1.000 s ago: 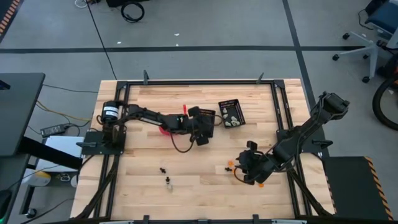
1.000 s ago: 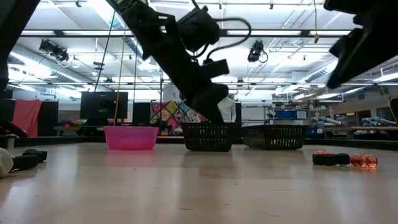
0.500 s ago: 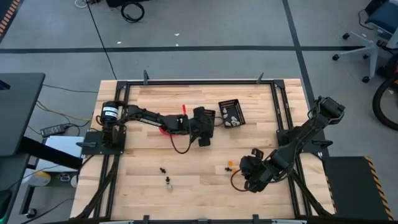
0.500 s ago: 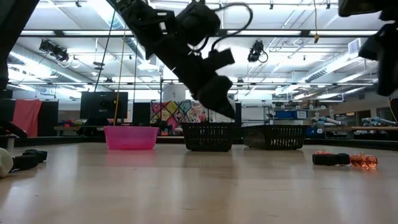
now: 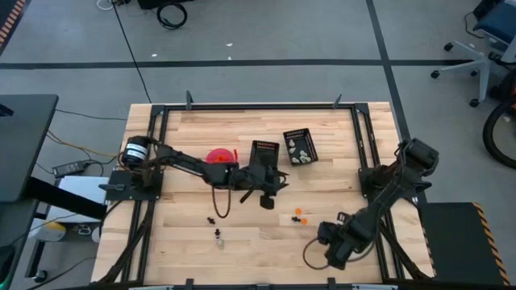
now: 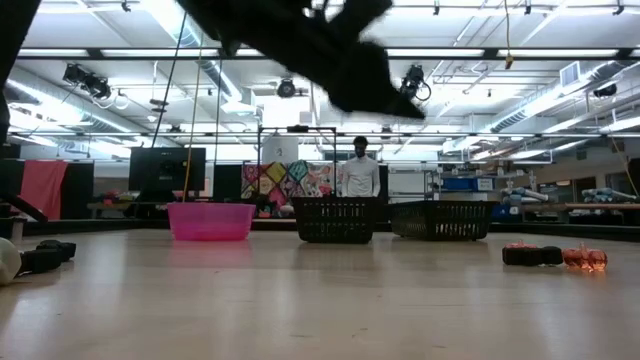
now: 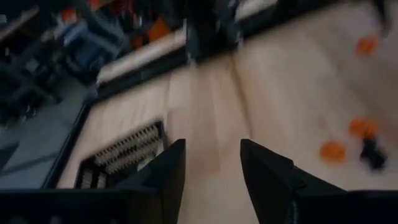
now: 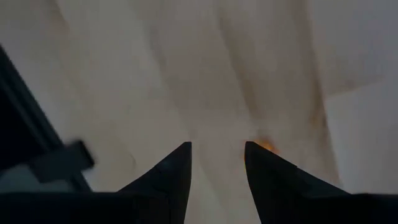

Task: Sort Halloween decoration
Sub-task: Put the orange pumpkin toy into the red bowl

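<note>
My left gripper [image 5: 267, 196] hangs spread and empty over mid-table, just near of the black basket [image 5: 265, 151]. My right gripper [image 5: 332, 234], fingers parted and holding nothing, hovers by the table's near-right edge, bare wood between them.

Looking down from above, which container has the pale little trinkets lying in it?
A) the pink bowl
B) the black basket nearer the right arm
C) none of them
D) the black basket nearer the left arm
B: in the high view the pale trinkets lie inside the black basket on the right arm's side, while the other basket and the pink bowl show no pale pieces.
</note>
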